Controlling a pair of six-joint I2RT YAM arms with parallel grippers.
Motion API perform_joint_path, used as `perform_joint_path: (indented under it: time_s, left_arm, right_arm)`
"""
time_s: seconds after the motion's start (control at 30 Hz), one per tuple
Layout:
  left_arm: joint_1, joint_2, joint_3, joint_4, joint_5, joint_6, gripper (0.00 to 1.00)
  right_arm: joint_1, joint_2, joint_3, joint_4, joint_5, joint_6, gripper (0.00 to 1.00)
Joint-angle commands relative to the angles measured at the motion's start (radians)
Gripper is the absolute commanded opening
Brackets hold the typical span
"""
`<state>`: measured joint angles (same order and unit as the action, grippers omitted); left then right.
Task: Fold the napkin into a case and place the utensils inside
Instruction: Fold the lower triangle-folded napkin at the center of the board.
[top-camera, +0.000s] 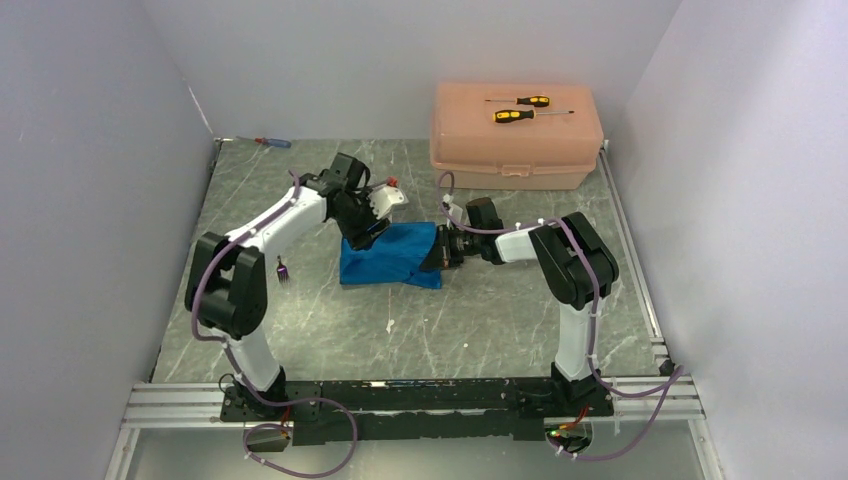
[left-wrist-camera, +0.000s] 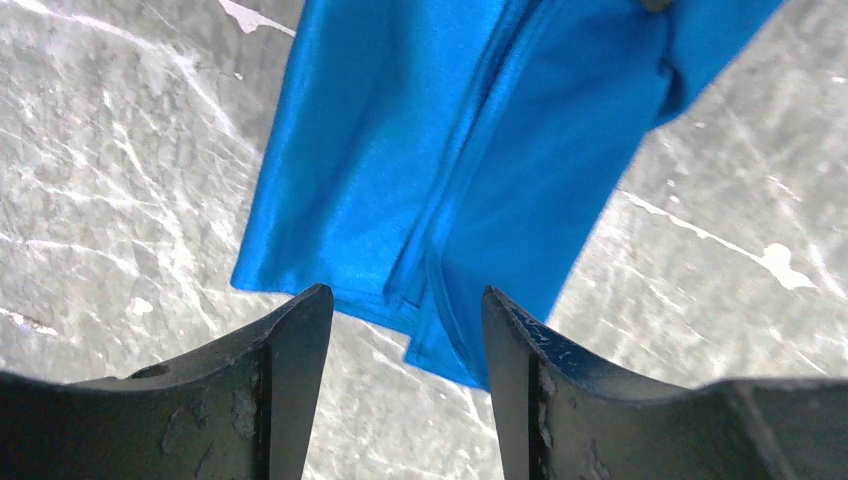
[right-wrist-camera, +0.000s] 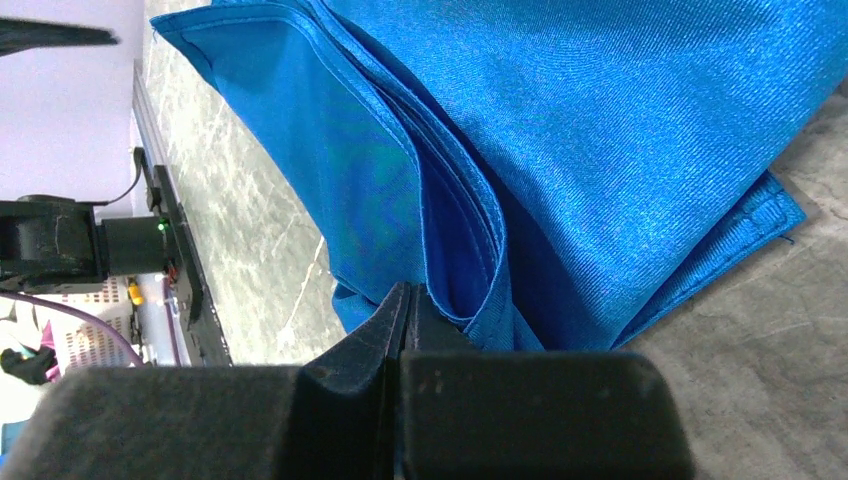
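**Napkin (top-camera: 390, 256) folded in layers, right claw pinching it, left claw wide apart**

So the bright blue napkin lies mid-table, sitting between the two claws. The right gripper (right-wrist-camera: 405, 295) comes in from the right and is clamped tight on a layer at the cloth's right edge. The left gripper (left-wrist-camera: 405, 300) hangs over the far-left part of the napkin with its fingers spread and nothing between them. In its wrist view, a corner of the cloth shows just past the tips. The purple fork (top-camera: 283, 268) lies on the table left of the napkin, apart from it. The peach box (top-camera: 515, 150) sits far right.
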<state>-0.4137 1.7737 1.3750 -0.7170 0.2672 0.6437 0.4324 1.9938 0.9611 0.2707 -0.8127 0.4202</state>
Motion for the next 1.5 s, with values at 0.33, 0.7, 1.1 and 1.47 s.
perform_joint_path:
  time_s: [0.33,0.7,1.1,1.47]
  left_arm:
    - [0.075,-0.128,-0.204,0.038,-0.076,-0.080,0.62]
    - [0.147,-0.045,-0.168,0.053,0.131,-0.204,0.38]
    - [0.154,-0.011,-0.212,0.132,0.022,-0.213,0.07]
    - [0.154,0.015,-0.216,0.239,0.007,-0.216,0.03]
  right_arm:
    - [-0.007,-0.011,-0.021,-0.080,0.081,-0.024,0.00]
    - [-0.007,-0.043,-0.035,-0.070,0.083,-0.012,0.00]
    - [-0.006,-0.108,-0.049,-0.069,0.100,0.016,0.00]
    - [0.012,-0.199,-0.081,-0.121,0.167,0.033,0.01]
